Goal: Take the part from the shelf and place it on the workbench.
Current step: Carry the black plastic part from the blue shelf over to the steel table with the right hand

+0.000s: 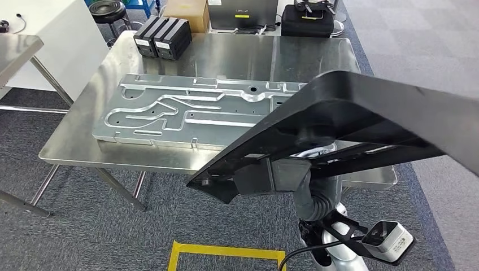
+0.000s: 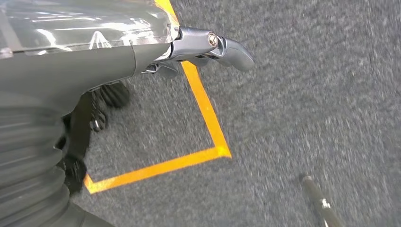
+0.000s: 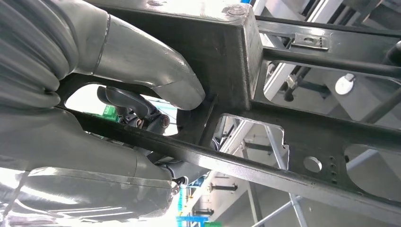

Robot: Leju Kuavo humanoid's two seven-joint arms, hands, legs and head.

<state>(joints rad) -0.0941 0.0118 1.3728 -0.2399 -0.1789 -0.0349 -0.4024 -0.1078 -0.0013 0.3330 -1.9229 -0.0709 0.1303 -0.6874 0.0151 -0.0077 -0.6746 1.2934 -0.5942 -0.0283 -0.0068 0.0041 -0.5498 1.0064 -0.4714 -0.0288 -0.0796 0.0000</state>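
Note:
The part is a big black open metal frame, tilted in the air above the near right corner of the steel workbench. My right hand grips it from underneath at its near end. In the right wrist view the grey thumb and the dark fingers wrap around a bar of the frame. My left hand hangs over the carpet with nothing in it, its fingers stretched out.
A large machined silver plate covers the middle of the workbench. Black boxes, a cardboard box and a black case stand along its far edge. Another table stands at left. Yellow tape marks the floor.

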